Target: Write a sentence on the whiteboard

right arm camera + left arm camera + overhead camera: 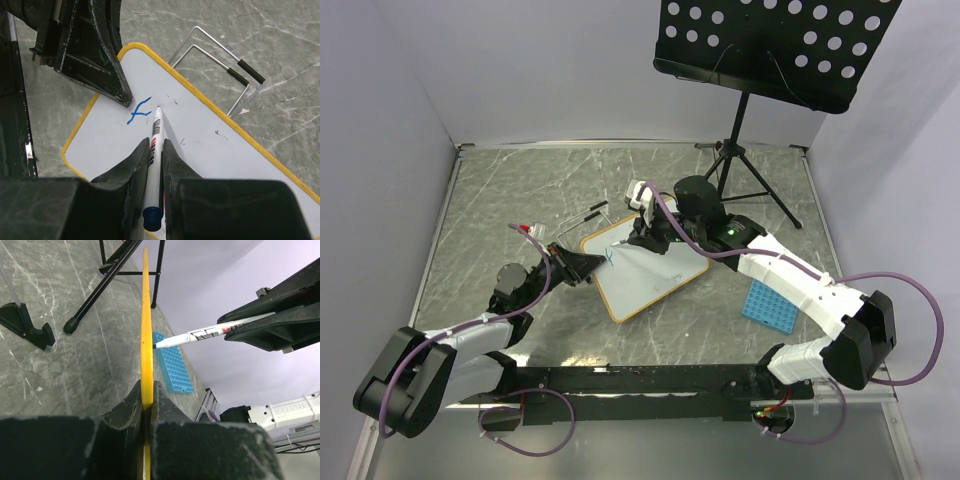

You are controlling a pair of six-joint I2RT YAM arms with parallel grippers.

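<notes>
The whiteboard [650,275] lies slanted mid-table, white with a yellow-orange frame. My left gripper [582,266] is shut on its left edge; the left wrist view shows the frame [146,335] edge-on between the jaws [146,392]. My right gripper [152,142] is shut on a white marker [155,135] with a blue end cap. Its tip sits at the board surface [210,150], just right of a short blue crossed stroke [138,111], the only writing of the sentence that shows. I cannot tell whether the tip touches.
A black perforated music stand [775,45] on tripod legs [745,175] stands at the back right. A blue grid tray [772,302] lies right of the board. A wire easel [220,65] lies behind the board. Grey walls close in the table on three sides.
</notes>
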